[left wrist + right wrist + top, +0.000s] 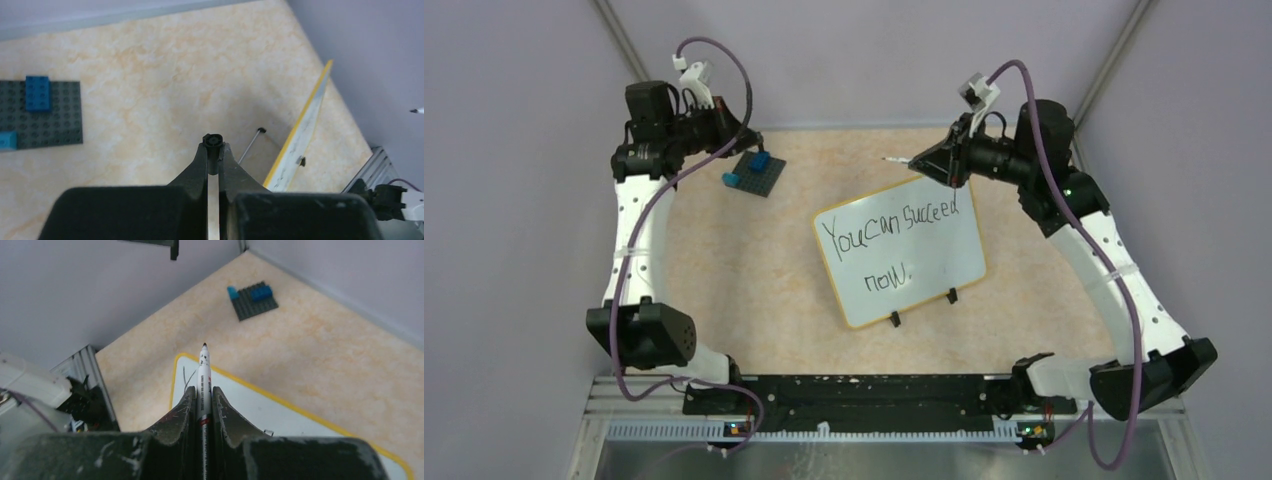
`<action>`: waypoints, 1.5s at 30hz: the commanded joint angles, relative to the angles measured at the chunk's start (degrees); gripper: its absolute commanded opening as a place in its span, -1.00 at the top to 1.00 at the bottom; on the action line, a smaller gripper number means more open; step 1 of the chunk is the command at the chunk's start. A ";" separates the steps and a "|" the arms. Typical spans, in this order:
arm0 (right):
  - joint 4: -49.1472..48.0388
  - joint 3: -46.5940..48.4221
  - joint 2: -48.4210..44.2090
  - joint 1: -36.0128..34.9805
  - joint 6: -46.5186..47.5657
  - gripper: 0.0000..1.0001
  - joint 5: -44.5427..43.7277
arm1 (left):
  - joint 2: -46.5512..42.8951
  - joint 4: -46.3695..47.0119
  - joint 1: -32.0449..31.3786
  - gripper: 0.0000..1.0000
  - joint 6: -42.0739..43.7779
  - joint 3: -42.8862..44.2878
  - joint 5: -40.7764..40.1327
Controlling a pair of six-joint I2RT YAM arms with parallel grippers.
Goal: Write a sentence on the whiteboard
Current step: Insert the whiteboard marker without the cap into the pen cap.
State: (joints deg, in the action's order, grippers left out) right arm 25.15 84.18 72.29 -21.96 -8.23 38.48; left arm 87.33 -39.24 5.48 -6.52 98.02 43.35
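The whiteboard (944,262) with a thin yellow rim stands tilted on black clip feet mid-table. The sentence (892,226) on it reads "You can succeed now." in black, in two lines. My right gripper (918,162) is shut on a white marker (203,371), held off the board just past its far edge, its black tip uncapped. The board's corner (240,405) lies below the marker, with a bit of black stroke. My left gripper (740,136) is shut on a small black cap (213,141), over the table far left of the board (301,136).
A small dark square plate (755,172) with blue blocks lies just below my left gripper; it also shows in the left wrist view (45,120) and the right wrist view (256,301). Purple walls enclose the table on three sides.
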 commanded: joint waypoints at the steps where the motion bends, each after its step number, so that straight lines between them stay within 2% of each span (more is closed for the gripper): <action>1: -13.72 2.40 -3.77 -0.65 0.52 1.00 -6.66 | -4.11 11.92 0.24 1.00 -13.37 0.67 6.58; 4: -21.85 -1.98 -7.57 -5.34 7.33 1.00 -14.07 | -7.13 21.17 0.32 1.00 -22.79 -3.74 10.23; 8: -34.75 -11.84 -12.75 -15.41 24.06 1.00 -23.67 | -11.40 32.24 0.61 1.00 -35.94 -10.97 13.13; 12: -45.22 -18.08 -13.03 -22.42 37.58 1.00 -33.43 | -14.97 44.75 0.74 1.00 -49.96 -19.19 14.99; 15: -56.99 -23.07 -11.86 -25.67 48.88 1.00 -36.96 | -16.81 56.20 0.76 1.00 -64.51 -26.23 16.79; 18: -63.87 -26.85 -10.54 -29.41 59.78 1.00 -36.68 | -18.57 65.77 0.76 1.00 -73.37 -31.21 14.89; 24: -61.83 -28.38 -9.26 -37.59 71.67 1.00 -40.22 | -19.88 76.80 0.85 1.00 -80.27 -35.39 12.31; 27: -64.89 -31.20 -8.08 -40.58 79.51 1.00 -41.85 | -20.19 81.15 0.66 1.00 -85.74 -38.65 9.58; 30: -64.33 -31.74 -7.45 -41.91 81.40 1.00 -42.51 | -20.46 80.51 -0.82 1.00 -82.29 -37.78 10.34; 37: -65.09 -33.48 -6.13 -44.54 87.96 1.00 -42.92 | -22.17 87.67 -3.43 1.00 -84.04 -38.64 9.24; 45: -69.22 -32.74 -2.86 -47.11 92.33 1.00 -47.93 | -22.02 86.32 -8.17 1.00 -83.22 -40.04 9.12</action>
State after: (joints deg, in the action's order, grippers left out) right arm -39.03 50.87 68.34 -67.79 80.68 -5.78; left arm 66.39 44.42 -1.04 -89.30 59.24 52.88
